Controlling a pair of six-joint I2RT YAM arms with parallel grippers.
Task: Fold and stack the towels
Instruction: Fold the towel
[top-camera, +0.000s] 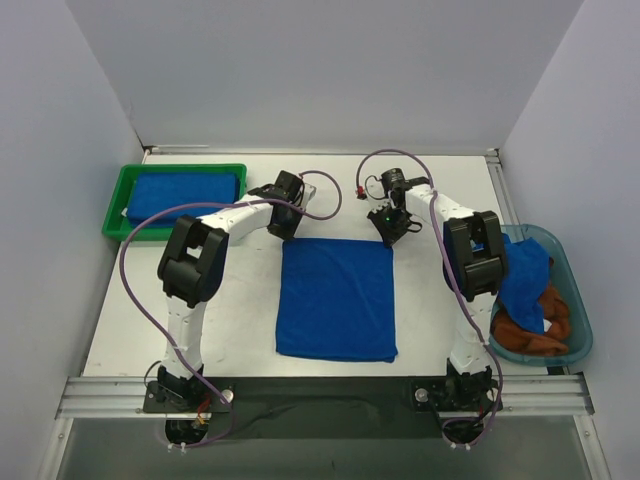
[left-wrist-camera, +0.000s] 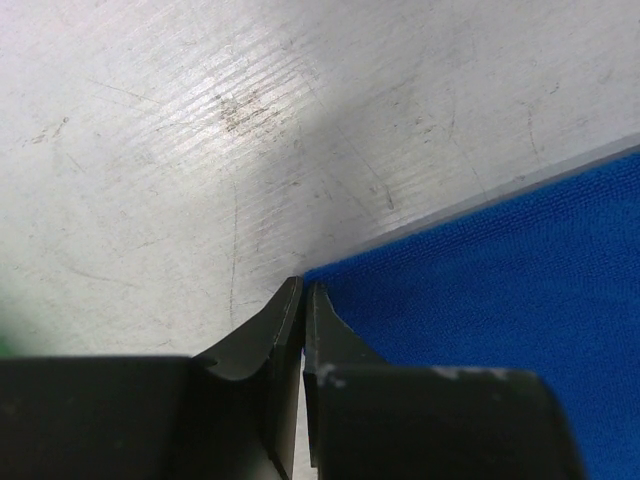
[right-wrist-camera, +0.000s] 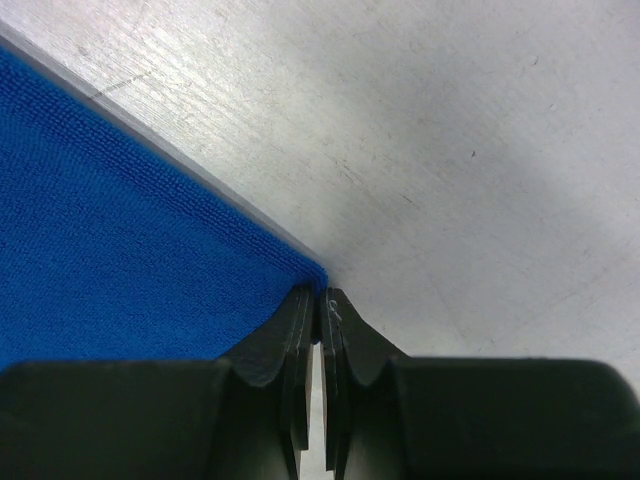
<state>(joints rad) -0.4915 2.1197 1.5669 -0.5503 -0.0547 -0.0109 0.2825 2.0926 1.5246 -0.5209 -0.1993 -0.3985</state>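
Observation:
A royal blue towel (top-camera: 337, 298) lies flat in the middle of the table. My left gripper (top-camera: 284, 232) is shut on its far left corner; in the left wrist view the jaws (left-wrist-camera: 303, 286) pinch the tip of the blue cloth (left-wrist-camera: 500, 290) against the table. My right gripper (top-camera: 390, 236) is shut on the far right corner; in the right wrist view (right-wrist-camera: 320, 292) the corner of the blue towel (right-wrist-camera: 120, 240) ends at the tips of the closed jaws. Both corners sit low at the table surface.
A green tray (top-camera: 113, 208) at the far left holds a folded blue towel (top-camera: 185, 195). A translucent teal bin (top-camera: 581, 300) at the right holds a crumpled blue towel (top-camera: 525, 280) over a rust-brown towel (top-camera: 530, 342). White walls enclose the table.

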